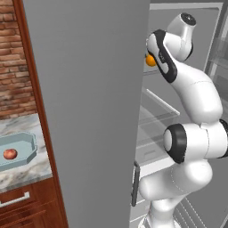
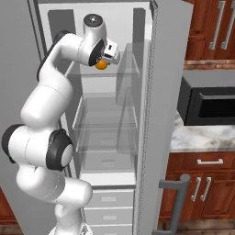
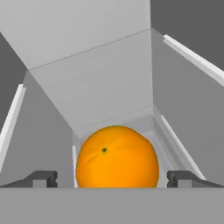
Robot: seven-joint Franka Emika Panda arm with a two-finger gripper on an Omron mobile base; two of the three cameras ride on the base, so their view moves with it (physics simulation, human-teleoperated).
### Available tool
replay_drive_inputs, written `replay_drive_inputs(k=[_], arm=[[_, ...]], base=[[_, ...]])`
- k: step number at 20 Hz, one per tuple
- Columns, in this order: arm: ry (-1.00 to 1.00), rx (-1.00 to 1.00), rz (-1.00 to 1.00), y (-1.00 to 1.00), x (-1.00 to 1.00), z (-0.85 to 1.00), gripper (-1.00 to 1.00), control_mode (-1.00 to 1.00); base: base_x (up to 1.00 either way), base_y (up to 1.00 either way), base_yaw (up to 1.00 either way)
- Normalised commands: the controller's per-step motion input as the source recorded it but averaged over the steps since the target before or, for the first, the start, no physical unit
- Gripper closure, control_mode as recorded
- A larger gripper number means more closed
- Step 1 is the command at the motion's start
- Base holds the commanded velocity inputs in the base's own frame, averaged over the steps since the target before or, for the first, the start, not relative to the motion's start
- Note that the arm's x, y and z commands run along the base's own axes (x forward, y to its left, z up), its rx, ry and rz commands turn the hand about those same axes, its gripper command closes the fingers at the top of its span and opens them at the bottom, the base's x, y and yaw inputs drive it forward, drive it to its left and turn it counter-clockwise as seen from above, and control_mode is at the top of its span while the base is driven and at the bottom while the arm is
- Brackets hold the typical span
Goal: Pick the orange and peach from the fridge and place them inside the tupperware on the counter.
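My gripper (image 3: 111, 178) is spread wide around the orange (image 3: 117, 156) on the fridge (image 2: 108, 119) upper shelf, fingers clear of it, lined up to close; peach (image 1: 10, 154) already sits in the tupperware (image 1: 22, 143).

Smooth matt orange (image 3: 117, 156), clear glass fridge (image 2: 165, 92) shelves, veined marble counter (image 1: 26, 171).

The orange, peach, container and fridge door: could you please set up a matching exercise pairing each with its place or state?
Things:
1. orange
2. peach
3. container
4. fridge door

Places or states:
A. on the marble counter
B. swung open
C. between the tool fingertips, on a fridge shelf
D. lying in the tray

Pairs: 1-C, 2-D, 3-A, 4-B
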Motion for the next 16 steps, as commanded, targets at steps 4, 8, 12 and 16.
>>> replay_drive_inputs(k=[4,8,12,16], arm=[[0.0,0.0,0.0,0.0,0.0,-0.16,-1.0,-1.0],[0.0,0.0,0.0,0.0,0.0,-0.13,-1.0,-1.0],[0.0,0.0,0.0,0.0,0.02,-0.09,-1.0,-1.0],[0.0,0.0,0.0,0.0,0.07,-0.06,-1.0,-1.0]], base=[[0.0,0.0,0.0],[0.0,0.0,0.0],[0.0,0.0,0.0],[0.0,0.0,0.0]])
